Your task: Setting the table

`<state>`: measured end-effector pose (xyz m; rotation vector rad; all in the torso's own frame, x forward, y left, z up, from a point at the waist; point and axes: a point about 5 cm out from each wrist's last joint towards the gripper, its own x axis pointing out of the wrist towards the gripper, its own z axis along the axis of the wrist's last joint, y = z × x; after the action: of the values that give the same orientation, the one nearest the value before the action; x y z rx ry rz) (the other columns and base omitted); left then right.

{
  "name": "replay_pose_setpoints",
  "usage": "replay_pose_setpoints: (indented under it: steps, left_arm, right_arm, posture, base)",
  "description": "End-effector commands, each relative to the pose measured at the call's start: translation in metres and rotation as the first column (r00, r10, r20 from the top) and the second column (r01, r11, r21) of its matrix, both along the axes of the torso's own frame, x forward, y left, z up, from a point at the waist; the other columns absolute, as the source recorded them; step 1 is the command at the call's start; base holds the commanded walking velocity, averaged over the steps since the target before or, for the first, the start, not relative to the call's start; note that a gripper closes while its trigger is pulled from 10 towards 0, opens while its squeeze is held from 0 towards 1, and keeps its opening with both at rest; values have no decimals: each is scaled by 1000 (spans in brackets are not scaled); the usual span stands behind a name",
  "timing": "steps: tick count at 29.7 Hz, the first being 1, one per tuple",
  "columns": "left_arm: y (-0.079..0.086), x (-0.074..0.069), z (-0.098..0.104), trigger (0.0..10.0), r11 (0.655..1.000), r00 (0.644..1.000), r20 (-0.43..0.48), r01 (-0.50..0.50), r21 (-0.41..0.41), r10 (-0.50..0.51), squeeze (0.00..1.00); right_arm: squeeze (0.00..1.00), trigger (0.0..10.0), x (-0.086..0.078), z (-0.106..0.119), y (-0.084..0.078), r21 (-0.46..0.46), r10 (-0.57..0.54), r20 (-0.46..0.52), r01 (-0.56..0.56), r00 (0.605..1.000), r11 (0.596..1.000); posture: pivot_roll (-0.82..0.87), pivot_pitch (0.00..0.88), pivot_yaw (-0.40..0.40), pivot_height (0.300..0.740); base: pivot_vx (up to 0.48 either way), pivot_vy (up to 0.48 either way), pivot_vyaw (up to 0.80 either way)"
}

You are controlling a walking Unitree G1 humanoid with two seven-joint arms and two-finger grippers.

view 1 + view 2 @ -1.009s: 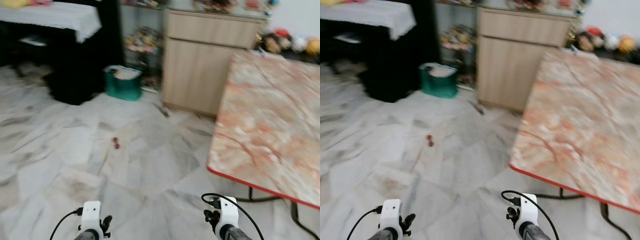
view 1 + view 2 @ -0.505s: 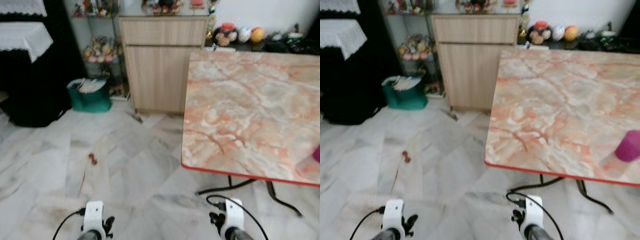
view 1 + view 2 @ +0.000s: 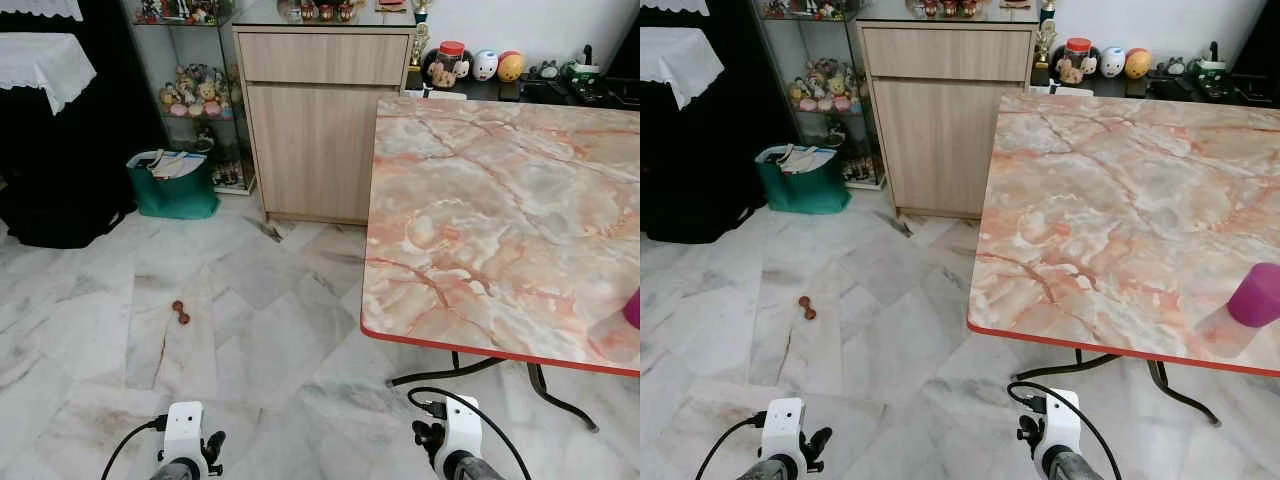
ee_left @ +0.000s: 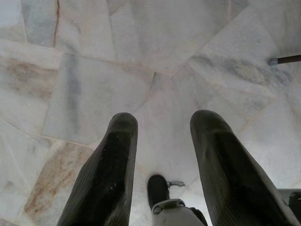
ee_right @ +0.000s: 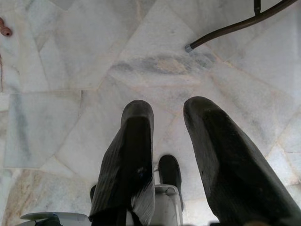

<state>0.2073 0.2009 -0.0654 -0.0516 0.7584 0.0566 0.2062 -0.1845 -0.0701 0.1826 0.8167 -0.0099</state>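
— Ahead of me, what stands where?

— On my right a table (image 3: 1120, 200) with a pink-and-cream marbled top and a red rim fills much of the head view. Near its right edge, close to the front rim, I see a purple cup (image 3: 1256, 294); it runs off the picture, so I cannot tell its full shape. Beyond the table's far left corner stands a light wooden cabinet (image 3: 320, 120), with small figurines and round toys on the dark shelf (image 3: 520, 85) beside it.

— And the floor?

— White marble tiles (image 3: 250, 320) with grey and rusty veins. A green bag (image 3: 175, 185) sits against a glass display case (image 3: 195, 95) left of the cabinet, and a small brown object (image 3: 180, 312) lies on the tiles well apart from the table. Dark furniture draped with a white lace cloth (image 3: 45, 60) is at the far left.

— Where are your arms?

— Both hang low at the bottom of the head view. I see the left gripper (image 4: 162, 155) pointing at the floor, its two black fingers spread with bare tile between them. The right gripper (image 5: 167, 141) is likewise spread and empty above the tiles, near a curved dark table leg (image 5: 235, 28).
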Motion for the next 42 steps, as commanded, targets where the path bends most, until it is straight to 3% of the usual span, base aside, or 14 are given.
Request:
replay_pose_setpoints:
  steps: [1,42]
  left_arm:
    - [2,-1,0,10000,1000,1000,-9,-4,1,4,0]
    - [-3,6,3,10000,999,999,26,36,2,-36,0]
  right_arm:
    - [0,10000,1,1,-1,2,-15,4,15,1000,1000]
    - [0,10000,1,0,0,12,-30,0,30,1000,999]
  posture:
    - [-67,0,32,740]
    - [-59,0,28,740]
  base:
    - [0,0,0]
    - [0,0,-266]
